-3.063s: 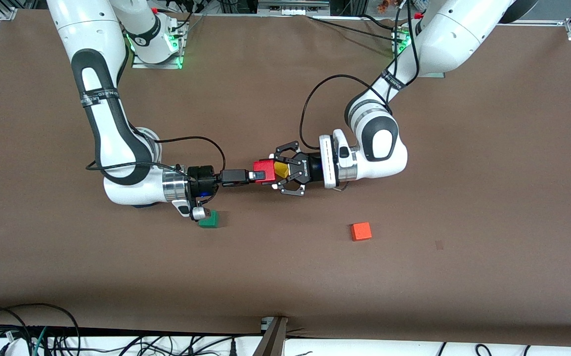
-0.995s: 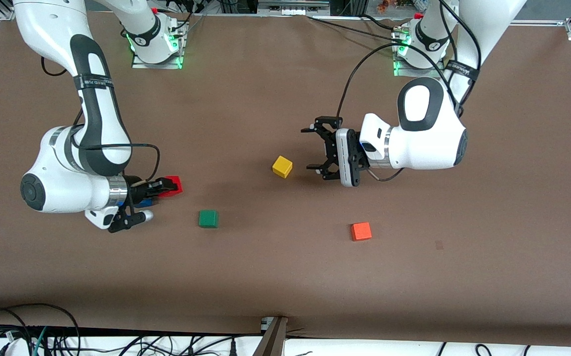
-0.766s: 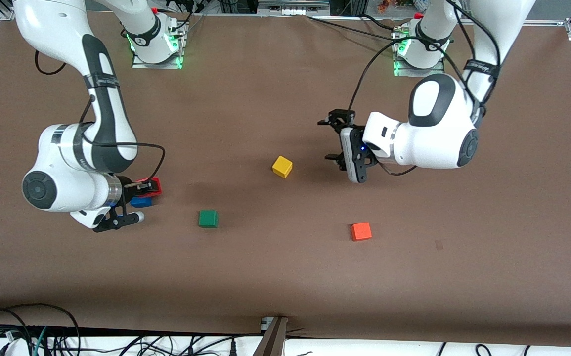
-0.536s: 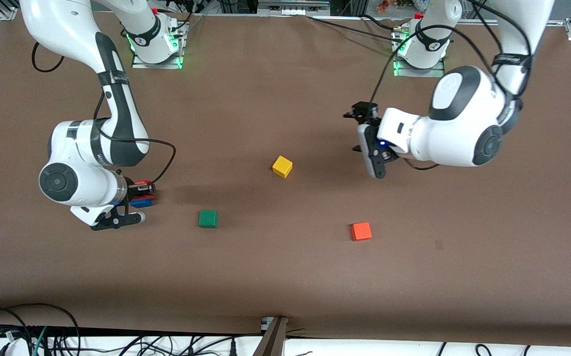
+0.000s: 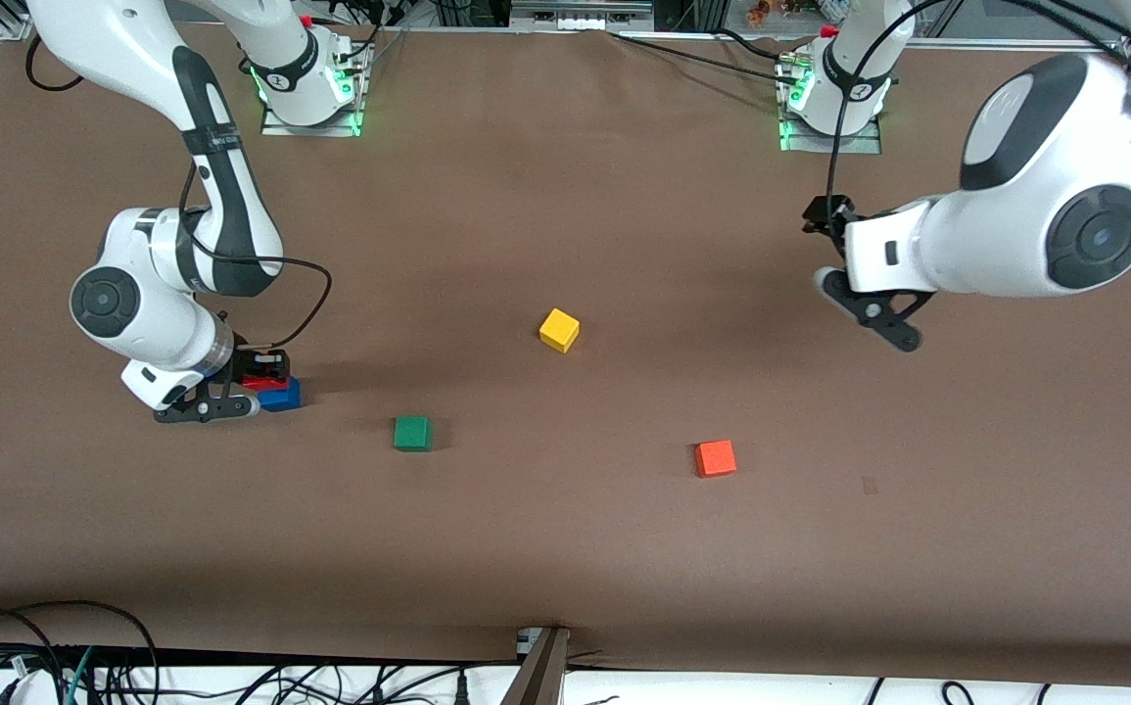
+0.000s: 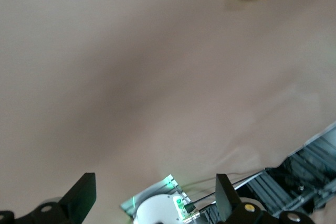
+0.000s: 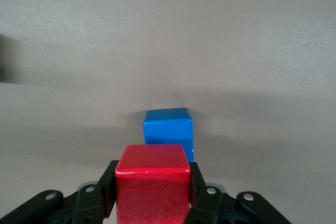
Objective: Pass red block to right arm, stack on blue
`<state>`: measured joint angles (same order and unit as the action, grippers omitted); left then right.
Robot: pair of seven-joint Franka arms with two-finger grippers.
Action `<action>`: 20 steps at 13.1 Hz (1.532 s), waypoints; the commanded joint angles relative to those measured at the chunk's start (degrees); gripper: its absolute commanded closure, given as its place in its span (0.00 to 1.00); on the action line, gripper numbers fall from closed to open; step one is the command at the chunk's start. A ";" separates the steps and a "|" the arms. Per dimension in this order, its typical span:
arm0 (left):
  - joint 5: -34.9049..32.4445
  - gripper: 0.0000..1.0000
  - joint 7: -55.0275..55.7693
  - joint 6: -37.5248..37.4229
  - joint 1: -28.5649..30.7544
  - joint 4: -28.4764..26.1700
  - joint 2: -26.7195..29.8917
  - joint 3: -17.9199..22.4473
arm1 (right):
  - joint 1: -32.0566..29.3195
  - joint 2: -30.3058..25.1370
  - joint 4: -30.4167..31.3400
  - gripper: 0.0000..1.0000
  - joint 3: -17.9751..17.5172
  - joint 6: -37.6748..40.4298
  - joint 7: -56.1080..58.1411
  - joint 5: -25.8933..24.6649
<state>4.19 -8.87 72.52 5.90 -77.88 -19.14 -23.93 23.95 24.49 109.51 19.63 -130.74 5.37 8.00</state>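
The right gripper (image 7: 153, 195) is closed on the red block (image 7: 153, 187), held just above the blue block (image 7: 168, 128) and not yet squarely over it or touching it; blue sits toward the right arm's end from the green cube (image 5: 413, 433). Both blocks are smooth, sharp-edged cubes. The left gripper (image 5: 864, 294) is moving away with jaws wide and empty, well apart.

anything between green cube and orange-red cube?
Nothing: in the front view, only bare brown table runs between the green cube and the orange-red cube. The yellow cube sits farther from the camera, off that line.
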 commanded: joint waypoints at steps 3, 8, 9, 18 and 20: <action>-3.76 0.00 5.18 0.58 -0.88 0.22 5.49 9.04 | 0.49 -1.91 5.10 0.94 0.85 -6.97 0.16 -1.14; -4.45 0.00 5.80 17.92 -4.58 -17.47 20.26 21.73 | 0.49 -0.33 5.45 0.94 0.85 -10.58 0.25 -1.14; -4.63 0.00 5.71 17.92 -4.93 -17.65 21.24 22.08 | 0.49 -0.23 5.45 0.94 0.85 -10.76 0.25 -1.14; -4.72 0.00 5.71 15.90 -4.49 -14.93 20.63 21.91 | 0.57 0.38 6.42 0.88 0.76 -12.00 0.25 -1.23; -4.72 0.00 5.71 15.72 -4.67 -14.84 20.80 21.56 | 0.75 0.30 5.81 0.04 0.76 -11.91 0.34 -1.14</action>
<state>0.79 -3.74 88.88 2.06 -93.41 1.47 -2.37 24.14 25.34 115.01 20.07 -141.69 5.50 7.71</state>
